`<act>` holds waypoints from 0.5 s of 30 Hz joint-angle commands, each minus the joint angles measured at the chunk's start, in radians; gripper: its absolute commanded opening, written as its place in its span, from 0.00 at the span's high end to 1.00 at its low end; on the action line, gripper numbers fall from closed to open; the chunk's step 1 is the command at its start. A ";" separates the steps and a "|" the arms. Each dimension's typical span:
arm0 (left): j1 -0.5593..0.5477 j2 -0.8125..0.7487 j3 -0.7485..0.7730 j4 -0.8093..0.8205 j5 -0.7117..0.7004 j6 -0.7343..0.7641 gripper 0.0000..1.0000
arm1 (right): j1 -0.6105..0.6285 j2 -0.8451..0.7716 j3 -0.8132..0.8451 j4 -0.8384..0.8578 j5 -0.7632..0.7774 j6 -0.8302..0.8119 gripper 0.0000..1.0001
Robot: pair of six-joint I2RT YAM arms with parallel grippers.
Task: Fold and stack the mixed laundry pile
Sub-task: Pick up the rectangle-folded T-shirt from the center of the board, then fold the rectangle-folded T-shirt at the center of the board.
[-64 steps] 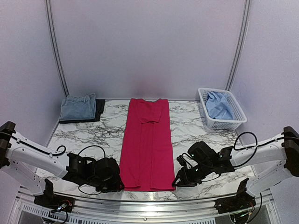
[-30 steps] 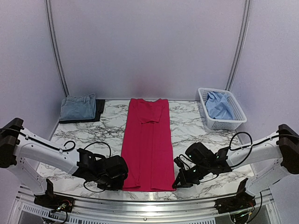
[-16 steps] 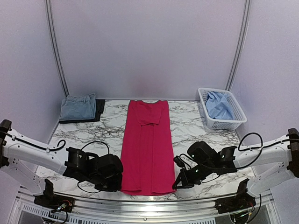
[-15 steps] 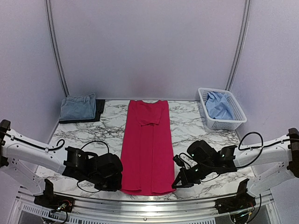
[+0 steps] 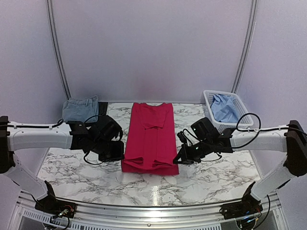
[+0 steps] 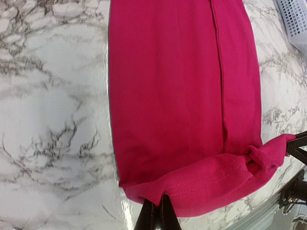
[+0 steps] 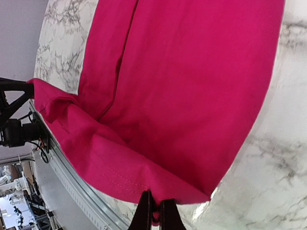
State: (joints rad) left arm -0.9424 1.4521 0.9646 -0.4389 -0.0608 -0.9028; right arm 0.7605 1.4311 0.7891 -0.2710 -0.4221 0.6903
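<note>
The left pincer [image 5: 121, 158] and right pincer [image 5: 177, 160] are each closed on a hem corner of the pink-red T-shirt [image 5: 149, 134]. The hem has moved from the table's [image 5: 216, 179] 6 o'clock edge toward 12 o'clock. The half-fold is judged under way.

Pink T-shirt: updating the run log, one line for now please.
pink T-shirt: near hem folded over | left gripper: shut on hem corner | right gripper: shut on hem corner
</note>
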 commanded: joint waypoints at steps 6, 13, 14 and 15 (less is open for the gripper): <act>0.182 0.276 0.283 -0.030 0.025 0.273 1.00 | -0.229 0.244 0.326 -0.062 -0.051 -0.250 1.00; 0.283 0.451 0.502 -0.030 0.029 0.358 1.00 | -0.325 0.493 0.596 -0.109 -0.107 -0.335 1.00; 0.296 0.473 0.529 -0.029 0.041 0.364 1.00 | -0.339 0.520 0.630 -0.111 -0.116 -0.339 1.00; 0.306 0.497 0.557 -0.028 0.050 0.369 1.00 | -0.351 0.547 0.660 -0.112 -0.126 -0.342 1.00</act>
State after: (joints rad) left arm -0.6743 1.8893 1.4288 -0.4484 -0.0315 -0.6037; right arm 0.4557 1.9018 1.3376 -0.3439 -0.5022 0.4107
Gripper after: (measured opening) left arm 0.010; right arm 0.003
